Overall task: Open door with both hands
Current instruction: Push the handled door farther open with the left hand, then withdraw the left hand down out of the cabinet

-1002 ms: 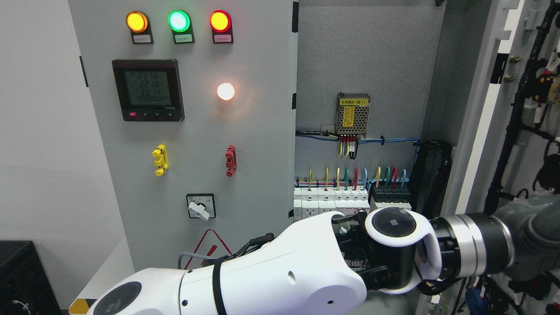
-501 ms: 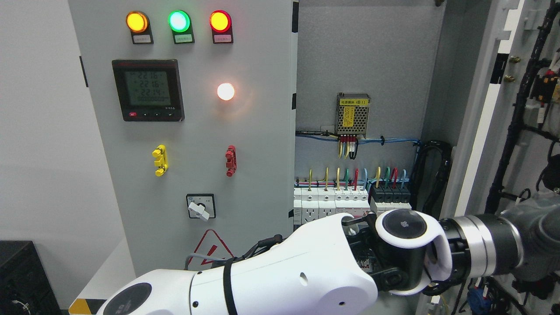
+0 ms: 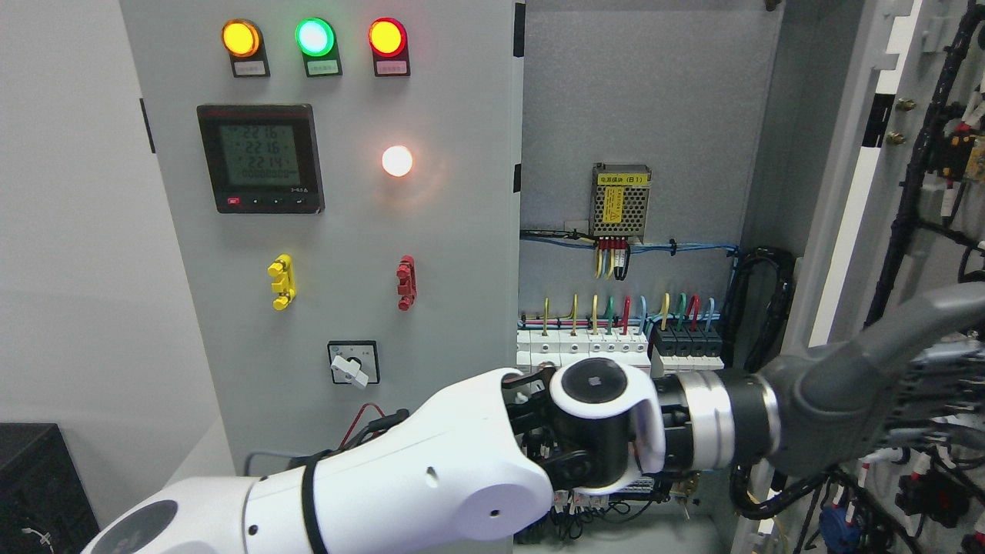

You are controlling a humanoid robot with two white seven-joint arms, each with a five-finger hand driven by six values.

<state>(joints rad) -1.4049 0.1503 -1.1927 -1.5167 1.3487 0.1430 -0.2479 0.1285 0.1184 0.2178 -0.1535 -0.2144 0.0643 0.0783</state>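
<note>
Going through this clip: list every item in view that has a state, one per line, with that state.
Cabinet door: swung open at the right.
Amber lamp: lit.
Green lamp: lit.
Red lamp: lit.
White lamp: lit.
Meter display: on, showing digits.
Rotary switch: handle pointing lower right.
Left hand: against the open door's inner side; grip unclear.

Left arm entered from lower left, white forearm angled up and right. Black-and-white wrist joint, then silver collar. Grey left hand reached far right, back toward camera. Fingers dark, state unclear.
</note>
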